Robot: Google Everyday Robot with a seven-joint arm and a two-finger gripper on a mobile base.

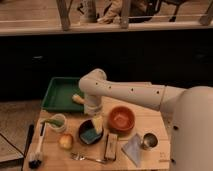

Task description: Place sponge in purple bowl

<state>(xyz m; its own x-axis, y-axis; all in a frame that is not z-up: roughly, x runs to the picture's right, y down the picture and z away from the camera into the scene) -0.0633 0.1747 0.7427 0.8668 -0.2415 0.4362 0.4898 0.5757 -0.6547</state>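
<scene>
Sponge (97,123) is noted standing upright at the far rim of the purple bowl (81,134), directly beneath the pincer (94,113). Whether the pincer is apart or together cannot be told. Release is judged the step in hand. The sponge should be freed low, and the pincer raised straight up, so that the orange bowl (121,120) just beside the purple bowl is not struck.

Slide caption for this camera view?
Gripper above the purple bowl, where the sponge sits; orange bowl alongside.
</scene>
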